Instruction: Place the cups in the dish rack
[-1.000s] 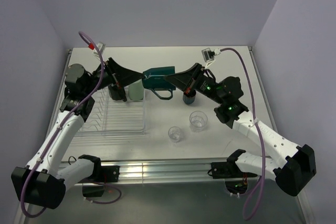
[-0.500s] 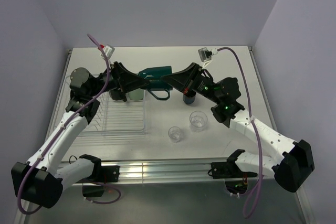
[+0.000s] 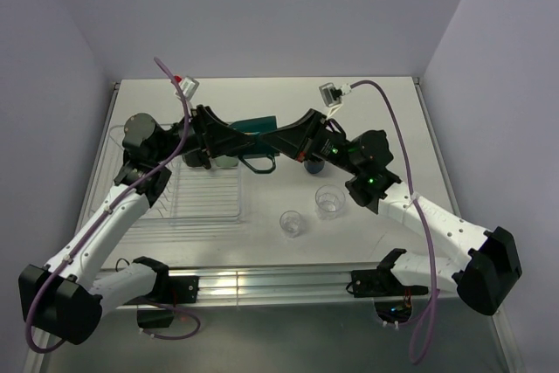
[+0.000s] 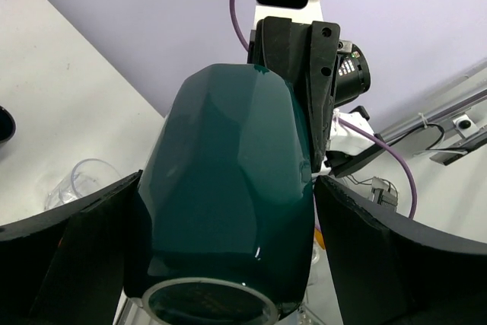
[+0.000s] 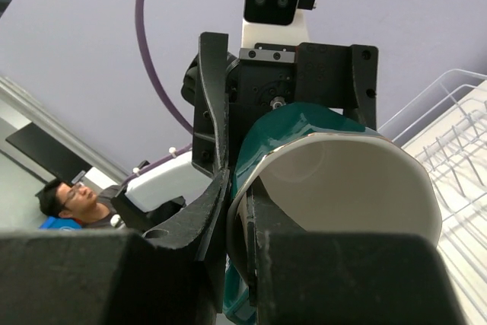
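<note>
dark green mug (image 3: 256, 124) aloft near far right corner of dish rack (image 3: 210, 205): right gripper (image 3: 278, 139) pinches its rim, left gripper (image 3: 232, 137) gapes wide around it.

From overhead I see pale lavender walls (image 3: 279, 6) closing in at 9, 12 and 3 o'clock around the evenly lit white table (image 3: 262, 95). An aluminium rail (image 3: 262, 284) runs along 6 o'clock. Through the right wrist, a dark panel (image 5: 46, 156), possibly a screen, sits at 8 o'clock.
</note>
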{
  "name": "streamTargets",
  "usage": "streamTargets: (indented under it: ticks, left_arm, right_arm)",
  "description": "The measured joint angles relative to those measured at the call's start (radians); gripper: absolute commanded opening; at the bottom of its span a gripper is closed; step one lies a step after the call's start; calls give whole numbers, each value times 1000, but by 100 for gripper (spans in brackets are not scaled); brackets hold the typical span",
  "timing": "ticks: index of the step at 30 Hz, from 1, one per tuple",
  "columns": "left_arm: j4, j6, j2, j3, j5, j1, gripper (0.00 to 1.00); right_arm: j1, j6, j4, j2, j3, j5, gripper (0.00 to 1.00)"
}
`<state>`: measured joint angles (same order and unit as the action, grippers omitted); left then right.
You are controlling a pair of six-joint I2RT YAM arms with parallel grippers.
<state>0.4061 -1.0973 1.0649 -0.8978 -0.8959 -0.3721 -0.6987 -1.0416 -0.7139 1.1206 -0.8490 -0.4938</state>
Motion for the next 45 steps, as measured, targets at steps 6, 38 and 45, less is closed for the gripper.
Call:
streamTargets:
  ticks: [6,38,45]
  left_arm:
    - [10,-5,2,8,11,-6,74]
    - [-155,21,-25,-13,65,27,0]
    - [-197,28,-37,-24,42,110,0]
  right_arm:
    - [-4,17,9,1,-3,13,0]
    - [-15,134,192,-21,-48,208,44]
    - [-15,161,245,-40,-48,263,45]
